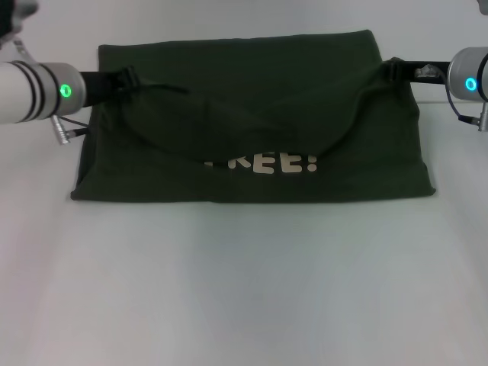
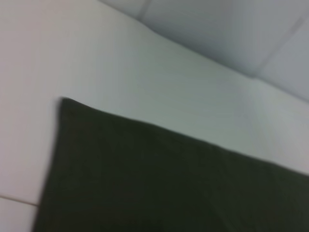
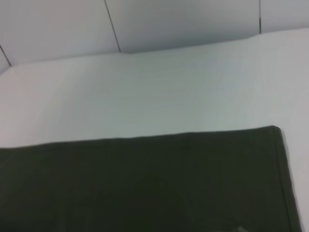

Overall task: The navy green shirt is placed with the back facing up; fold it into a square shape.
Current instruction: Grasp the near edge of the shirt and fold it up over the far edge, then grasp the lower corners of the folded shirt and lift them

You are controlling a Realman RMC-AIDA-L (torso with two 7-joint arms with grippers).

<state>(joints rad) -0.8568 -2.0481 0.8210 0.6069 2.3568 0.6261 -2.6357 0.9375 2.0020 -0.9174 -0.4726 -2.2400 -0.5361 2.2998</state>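
Observation:
The navy green shirt point(image 1: 252, 99) lies spread across the far half of the white table point(image 1: 244, 290). My left gripper point(image 1: 128, 76) is shut on the shirt's cloth at its left side. My right gripper point(image 1: 393, 69) is shut on the cloth at the right side. A lifted layer hangs between them and sags in a curve. Below that curve, part of the white lettering point(image 1: 263, 162) shows. The left wrist view shows a corner of the shirt point(image 2: 169, 183) flat on the table. The right wrist view shows another shirt point(image 3: 145, 183) corner. Neither wrist view shows fingers.
Bare white tabletop stretches from the shirt's near edge point(image 1: 252, 200) towards me. In the wrist views, grey wall panels point(image 3: 183, 24) stand just beyond the table's far side. Both silver forearms reach in from the left and right edges.

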